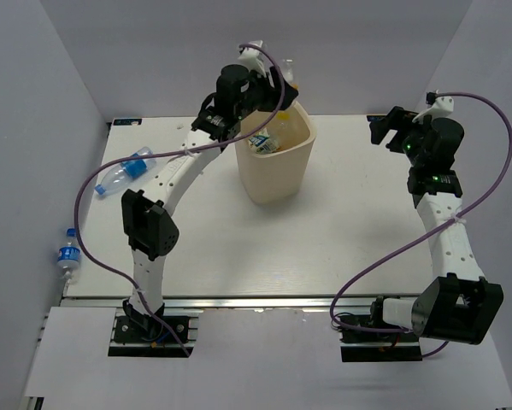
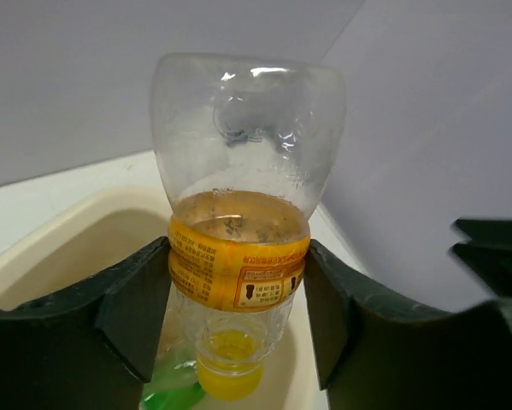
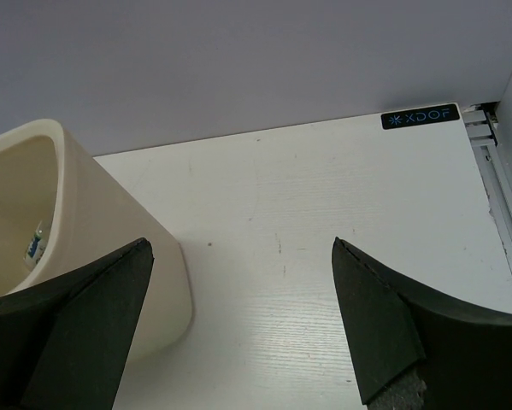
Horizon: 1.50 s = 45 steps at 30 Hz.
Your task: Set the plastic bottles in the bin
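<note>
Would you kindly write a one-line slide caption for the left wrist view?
Left gripper holds an orange-labelled clear plastic bottle cap-down above the cream plastic bin.

Plain pale grey walls (image 1: 33, 102) close in the left, far and right edges of a white, faintly wood-grained bench top (image 1: 341, 196). A silver aluminium rail (image 1: 264, 301) lines its near edge; a small black sticker (image 3: 420, 117) marks the far-right corner.

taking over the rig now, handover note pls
The left gripper is opening around the orange bottle, cap down, over the bin. The right gripper is open, empty, right of the bin. In the bin: a green bottle and a blue-labelled bottle. Left to do: drop the orange bottle, then fetch the far clear bottle and the near clear bottle, both toward the table's left edge.
</note>
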Each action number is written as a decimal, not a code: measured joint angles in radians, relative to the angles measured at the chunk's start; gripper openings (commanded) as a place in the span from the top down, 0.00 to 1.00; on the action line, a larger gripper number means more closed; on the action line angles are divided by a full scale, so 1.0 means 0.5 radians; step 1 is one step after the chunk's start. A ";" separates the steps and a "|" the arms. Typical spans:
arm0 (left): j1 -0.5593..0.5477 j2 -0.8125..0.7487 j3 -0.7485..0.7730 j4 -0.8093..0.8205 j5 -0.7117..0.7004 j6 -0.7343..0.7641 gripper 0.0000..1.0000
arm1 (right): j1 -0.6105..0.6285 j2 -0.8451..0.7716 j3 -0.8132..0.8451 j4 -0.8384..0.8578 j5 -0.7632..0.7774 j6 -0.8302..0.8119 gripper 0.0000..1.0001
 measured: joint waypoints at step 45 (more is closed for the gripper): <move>2.277 -1.608 -2.546 -0.934 -1.400 -0.907 0.02 | -0.051 0.236 0.146 0.035 -0.216 -0.040 0.11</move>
